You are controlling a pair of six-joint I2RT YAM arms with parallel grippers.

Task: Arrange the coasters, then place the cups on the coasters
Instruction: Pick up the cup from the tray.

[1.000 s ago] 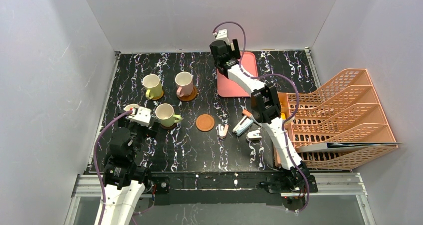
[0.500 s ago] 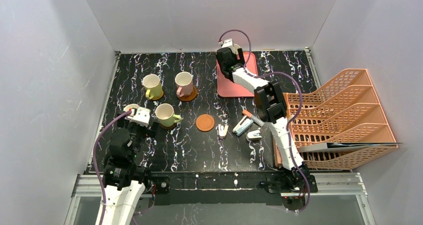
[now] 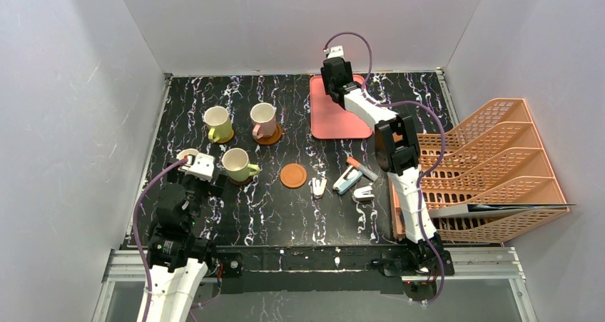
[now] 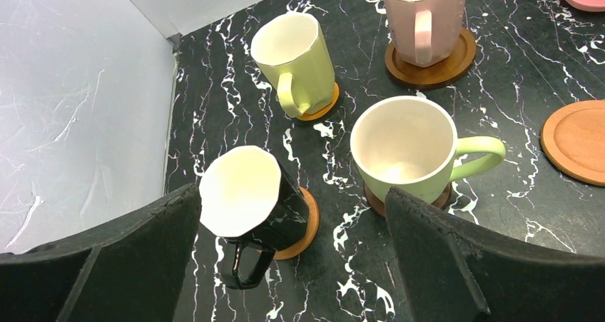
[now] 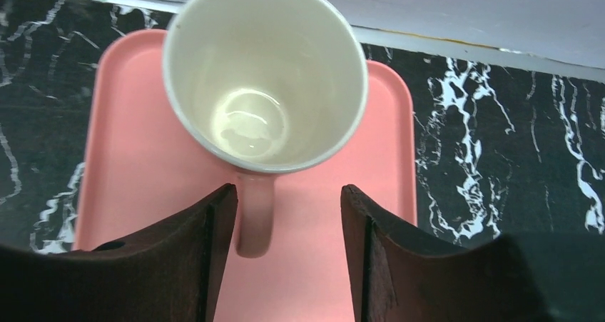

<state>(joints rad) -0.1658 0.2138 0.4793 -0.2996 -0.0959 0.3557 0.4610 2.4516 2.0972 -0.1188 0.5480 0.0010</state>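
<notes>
**Pink cup on the tray, handle between the right end effector's parted fingers**

The pink cup [image 5: 264, 79] stands upright on the pink tray [image 5: 143, 193] at the far edge of the surface. Its handle [image 5: 255, 215] points back at the right end effector [image 5: 285, 200], whose jaws straddle it unclamped. One finger [image 5: 200, 265] sits just beside the handle, contact unclear. The bare coaster [image 3: 293, 175] lies nearer, mid-surface. The left end effector [image 4: 292, 200] hovers wide open over four cups on coasters. From above, the right arm hides the pink cup.

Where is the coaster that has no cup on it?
In the top view the bare coaster lies mid-table, just right of the near green cup and left of a small white item.
</notes>
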